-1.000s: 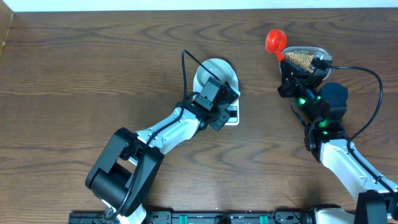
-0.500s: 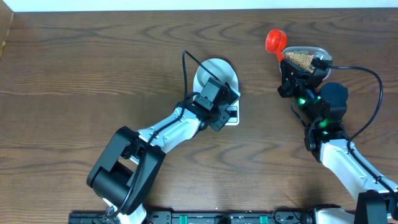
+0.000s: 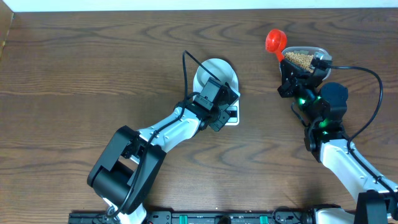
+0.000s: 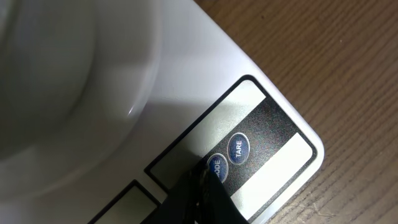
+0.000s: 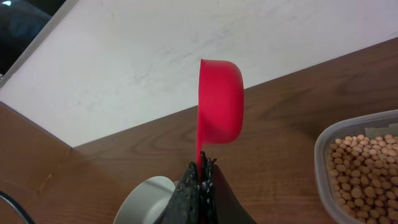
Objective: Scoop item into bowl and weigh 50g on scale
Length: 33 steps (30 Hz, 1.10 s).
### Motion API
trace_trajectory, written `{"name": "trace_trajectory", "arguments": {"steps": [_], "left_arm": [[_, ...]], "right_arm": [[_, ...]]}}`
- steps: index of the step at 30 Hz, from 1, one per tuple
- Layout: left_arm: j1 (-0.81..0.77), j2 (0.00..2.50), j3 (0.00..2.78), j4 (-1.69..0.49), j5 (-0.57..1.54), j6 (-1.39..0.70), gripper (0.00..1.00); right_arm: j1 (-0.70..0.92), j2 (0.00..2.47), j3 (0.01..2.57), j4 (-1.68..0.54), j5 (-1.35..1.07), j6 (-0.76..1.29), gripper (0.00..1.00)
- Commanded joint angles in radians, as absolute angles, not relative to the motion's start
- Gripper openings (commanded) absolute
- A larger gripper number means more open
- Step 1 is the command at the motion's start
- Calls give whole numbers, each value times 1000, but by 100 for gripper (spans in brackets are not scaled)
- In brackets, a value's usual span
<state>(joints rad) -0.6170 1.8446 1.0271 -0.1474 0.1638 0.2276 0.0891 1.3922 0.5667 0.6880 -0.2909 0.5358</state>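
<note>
- While the left gripper (image 4: 202, 179) is over the front panel of the scale (image 4: 273, 134), its two fingers are pressed together with nothing between them, and the tip is at the MODE button (image 4: 216, 167), just beside the TARE button (image 4: 238, 148).
- The bowl (image 3: 214, 71) sits on the scale, behind the buttons.
- The right gripper (image 5: 200, 177), well to the right of the scale, is clamped on the handle of the red scoop (image 5: 221, 102).
- The beans (image 3: 300, 60) lie in the clear tub (image 5: 323, 143), also to the right of the scale.

soft, even light from above, with faint shadows and the wooden table (image 3: 74, 74) grain crisp. in the left wrist view the bowl (image 4: 62, 74) is dim grey and unfocused, casting a grey shadow on the scale (image 4: 205, 68). the right wrist view is sharp on the red scoop (image 5: 221, 99) — the near foreground blurs dark.
</note>
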Motion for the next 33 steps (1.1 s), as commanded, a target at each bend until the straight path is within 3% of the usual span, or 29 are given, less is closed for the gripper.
{"name": "trace_trajectory", "arguments": {"steps": [1,13,23,33], "left_arm": [[-619,1906,1027,-152,210,269,7],[-612,1890,1027,-165,213,265,7],[-612,1614,1027,-207,180,265,7],[-555,1539,1027,-243,51,264,7]], "right_arm": [[86,1393,583,688,-279,515,1],[86,1393,583,688,-279,514,1],[86,1393,583,693,-229,514,1],[86,1393,583,700,-206,515,1]]}}
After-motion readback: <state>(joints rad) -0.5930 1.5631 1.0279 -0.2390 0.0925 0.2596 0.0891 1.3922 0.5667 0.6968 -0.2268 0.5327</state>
